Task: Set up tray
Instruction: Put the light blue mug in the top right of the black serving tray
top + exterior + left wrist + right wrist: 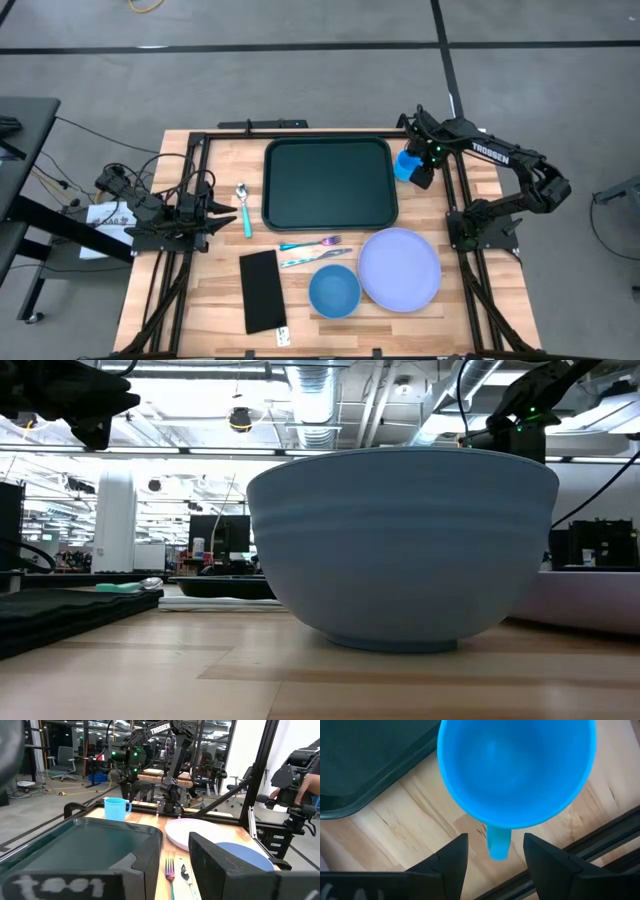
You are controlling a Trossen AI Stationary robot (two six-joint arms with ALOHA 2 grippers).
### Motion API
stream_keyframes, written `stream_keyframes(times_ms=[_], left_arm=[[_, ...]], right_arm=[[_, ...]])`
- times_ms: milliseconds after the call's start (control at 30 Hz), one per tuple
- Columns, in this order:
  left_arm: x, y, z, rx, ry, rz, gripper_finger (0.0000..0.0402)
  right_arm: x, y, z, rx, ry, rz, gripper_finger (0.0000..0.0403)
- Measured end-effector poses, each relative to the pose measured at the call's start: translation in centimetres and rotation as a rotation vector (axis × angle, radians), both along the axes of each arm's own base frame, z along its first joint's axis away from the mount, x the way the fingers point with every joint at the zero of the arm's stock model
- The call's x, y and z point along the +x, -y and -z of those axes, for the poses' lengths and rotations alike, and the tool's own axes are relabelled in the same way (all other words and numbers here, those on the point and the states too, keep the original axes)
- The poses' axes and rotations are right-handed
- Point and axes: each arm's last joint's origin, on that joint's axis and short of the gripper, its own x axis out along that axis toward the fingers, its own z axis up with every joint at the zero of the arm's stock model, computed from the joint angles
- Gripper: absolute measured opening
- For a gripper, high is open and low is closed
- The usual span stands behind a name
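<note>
The dark green tray (328,183) lies flat at the table's middle far side and also shows in the left wrist view (80,845). A bright blue cup (407,165) stands upright on the wood just right of the tray. My right gripper (421,172) hovers over the cup, pointing down and open. In the right wrist view its fingers (495,855) stand either side of the cup's handle (498,842) without touching it. My left gripper (222,213) waits open at the table's left, beside a spoon (244,208).
A lavender plate (400,268) and a blue bowl (334,290) sit on the near right of the table. A black folded cloth (262,290) lies near left. A fork (312,242) and another utensil (312,258) lie just in front of the tray. Black frame rails border both sides.
</note>
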Motion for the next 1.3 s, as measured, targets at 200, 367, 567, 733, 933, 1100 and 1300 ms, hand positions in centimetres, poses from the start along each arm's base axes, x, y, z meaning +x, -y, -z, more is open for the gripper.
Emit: stream_keyframes(times_ms=[200,367,567,733,933,1100,1300], left_arm=[[0.0,0.0,0.0,0.000,0.000,-0.001,0.0094],[0.0,0.0,0.0,0.000,0.000,-0.001,0.0094],[0.0,0.0,0.0,0.000,0.000,-0.002,0.0094],[0.0,0.0,0.0,0.000,0.000,-0.003,0.0094],[0.0,0.0,0.0,0.000,0.001,-0.003,0.0094],[0.0,0.0,0.0,0.000,0.001,-0.003,0.0094],[0.0,0.0,0.0,0.000,0.000,-0.003,0.0094]], right_arm=[[0.1,0.1,0.0,-0.009,0.009,0.010,0.0194],[0.1,0.1,0.0,-0.007,0.008,0.015,0.0205],[-0.5,-0.1,1.3,0.012,-0.015,0.002,0.0207],[-0.9,-0.3,2.1,0.015,-0.021,0.015,0.0202],[-0.8,-0.1,2.0,0.000,-0.010,0.008,0.0196],[-0.6,0.0,2.5,0.020,-0.027,-0.008,0.0189],[-0.5,0.3,2.7,0.014,-0.023,-0.011,0.0163]])
